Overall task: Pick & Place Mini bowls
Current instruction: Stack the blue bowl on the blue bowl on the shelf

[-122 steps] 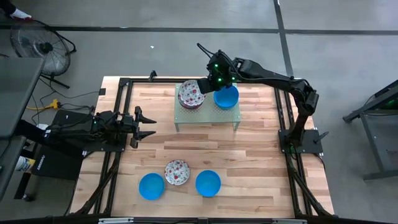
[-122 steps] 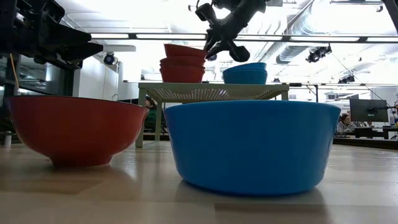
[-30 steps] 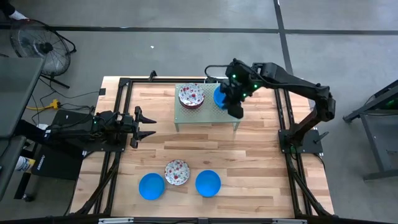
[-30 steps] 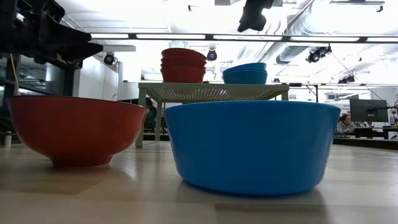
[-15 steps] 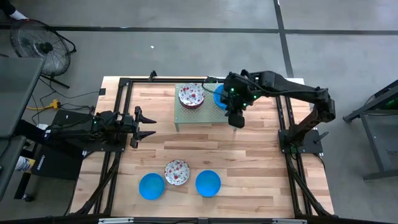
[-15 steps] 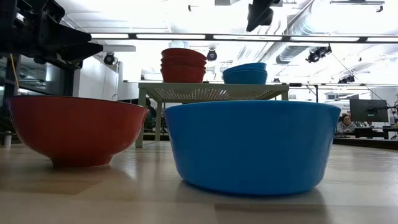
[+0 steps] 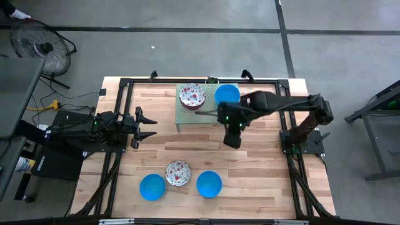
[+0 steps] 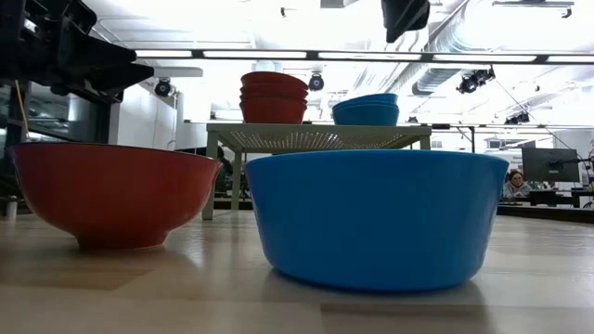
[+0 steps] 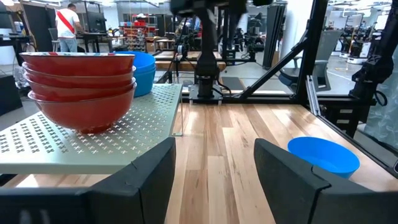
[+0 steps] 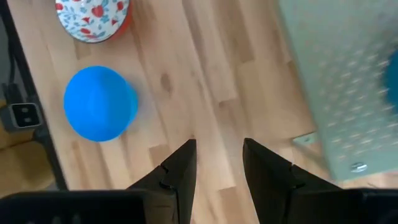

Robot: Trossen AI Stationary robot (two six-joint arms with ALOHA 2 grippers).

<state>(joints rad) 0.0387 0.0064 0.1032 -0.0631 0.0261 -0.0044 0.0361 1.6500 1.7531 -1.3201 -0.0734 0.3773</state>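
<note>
On the green perforated stand [image 7: 206, 112] rests a stack of floral mini bowls [image 7: 192, 95], red outside [image 9: 81, 81], beside stacked blue mini bowls [image 7: 227, 94]. Near the table's front edge two blue bowls [image 7: 152, 186] [image 7: 209, 184] and a floral one [image 7: 177, 172] rest on their bases. My right gripper [image 7: 232, 140] hangs high over bare wood just in front of the stand, pointing steeply down, open [image 10: 217, 155] and empty. My left gripper [image 7: 150, 125] waits at the left side, level, open [image 9: 214, 174], empty.
Black frame rails [image 7: 119, 106] run along the table's left and right sides. The stand's near right corner [image 10: 311, 140] lies close beside my right gripper. Bare wood stretches between the stand and the three front bowls. People show in the room behind [image 9: 65, 25].
My right gripper has gone from above the blue bowls on the stand toward the table's near edge, past the stand's front edge, keeping its height and rolling about its own line. Its fingers have opened wider. The top floral bowl on the stand has settled level on its stack.
</note>
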